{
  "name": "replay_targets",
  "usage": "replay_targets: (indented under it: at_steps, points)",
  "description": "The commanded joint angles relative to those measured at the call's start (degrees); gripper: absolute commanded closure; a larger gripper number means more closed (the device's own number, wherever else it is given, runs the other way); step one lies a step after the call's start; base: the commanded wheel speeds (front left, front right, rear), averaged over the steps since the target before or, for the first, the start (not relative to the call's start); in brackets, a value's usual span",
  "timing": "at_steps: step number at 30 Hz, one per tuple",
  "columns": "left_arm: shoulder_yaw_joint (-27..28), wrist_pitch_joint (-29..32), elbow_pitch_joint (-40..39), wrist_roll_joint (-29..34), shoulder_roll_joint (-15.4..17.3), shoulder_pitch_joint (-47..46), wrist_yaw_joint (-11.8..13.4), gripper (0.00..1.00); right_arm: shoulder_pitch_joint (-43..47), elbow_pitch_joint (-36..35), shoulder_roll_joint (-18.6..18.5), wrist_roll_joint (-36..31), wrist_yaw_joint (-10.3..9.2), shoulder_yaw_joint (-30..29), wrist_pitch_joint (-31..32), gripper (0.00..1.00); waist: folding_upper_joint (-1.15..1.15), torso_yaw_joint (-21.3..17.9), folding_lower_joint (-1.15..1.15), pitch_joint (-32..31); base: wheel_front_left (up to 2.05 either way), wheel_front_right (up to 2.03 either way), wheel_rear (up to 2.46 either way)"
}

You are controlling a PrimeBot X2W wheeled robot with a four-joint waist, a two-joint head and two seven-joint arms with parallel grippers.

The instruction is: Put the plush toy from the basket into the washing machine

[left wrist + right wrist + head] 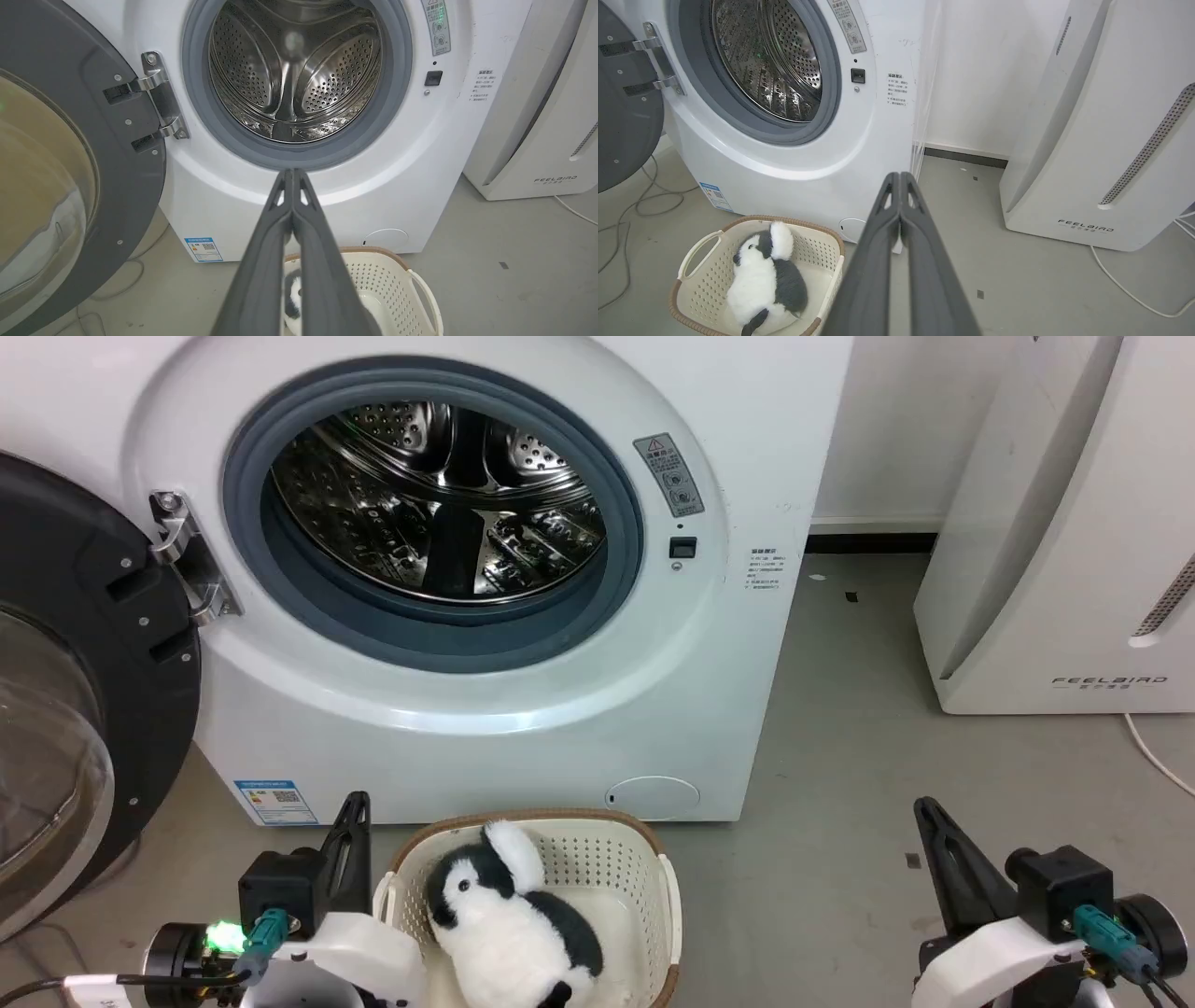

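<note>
White front-loading washing machine [467,728] stands ahead of both sets of jaws, porthole open. Its shiny perforated drum [439,495] sits straight beyond the left jaws' tips in the left wrist view. Black-rimmed glass door [140,644] is swung wide, off to the left of the left jaws.

White FEELBIRD appliance [1055,569] stands on the grey floor [840,784], ahead and right of the right jaws, apart from the washer.

Cream perforated basket [597,863], brown rim, is on the floor close before the washer, between the two grippers. It is just beside the left jaws on their right and well apart from the right jaws on their left.

Plush toy [504,924], black and white, lies inside the basket on the side nearer the left jaws, one white fluffy end raised toward the washer.

Left gripper [292,177]: jaws together, tip to tip. Right gripper [900,179]: jaws together, aimed near the washer's right corner.

Blue label [275,801] on the washer's lower front, just ahead-left of the left jaws.
</note>
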Motion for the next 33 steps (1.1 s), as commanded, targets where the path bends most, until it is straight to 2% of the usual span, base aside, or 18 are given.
replay_targets:
  at_steps: [1, 15, 16, 17, 18, 19, 33]
  points:
    - [0.1, 0.0, -0.2, 0.2, 0.0, -0.1, -0.2, 1.0, -0.8, -0.2, 0.0, -0.4, -0.04, 0.0, 0.1, 1.0, 0.0, 0.0, 0.0, 0.0, 0.0, 0.0, 0.0]
    - [0.1, 0.0, -0.2, 0.2, 0.0, -0.1, -0.2, 1.0, -0.8, -0.2, 0.0, -0.4, -0.04, 0.0, 0.1, 1.0, 0.0, 0.0, 0.0, 0.0, 0.0, 0.0, 0.0]
    - [0.0, 0.0, 0.0, 0.0, 0.0, 0.0, 0.0, 0.0, 0.0, 0.0, 0.0, 0.0, 0.0, 0.0, 0.0, 0.0, 0.0, 0.0, 0.0, 0.0, 0.0, 0.0, 0.0]
    - [0.0, 0.0, 0.0, 0.0, 0.0, 0.0, 0.0, 1.0, 0.0, 0.0, 0.0, 0.0, 0.0, 0.0, 0.0, 1.0, 0.0, 0.0, 0.0, 0.0, 0.0, 0.0, 0.0]
    - [0.0, 0.0, 0.1, 0.0, 0.0, 0.0, 0.1, 1.0, 0.0, 0.0, 0.0, 0.1, 0.0, 0.0, 0.0, 1.0, 0.0, 0.0, 0.0, 0.0, 0.0, 0.0, 0.0]
    - [-0.1, -0.1, 0.1, 0.0, 0.0, 0.0, 0.2, 0.0, 0.0, 0.0, 0.0, 0.1, 0.0, -0.1, -0.1, 0.0, 0.0, 0.0, 0.0, 0.0, 0.0, 0.0, 0.0]
    - [-1.1, -1.8, 1.7, -0.3, 0.0, -1.3, 1.5, 0.0, -0.4, -1.4, 0.0, 1.8, -0.01, -1.5, -1.8, 0.0, 0.0, 0.0, 0.0, 0.8, 0.0, 0.0, 0.0]
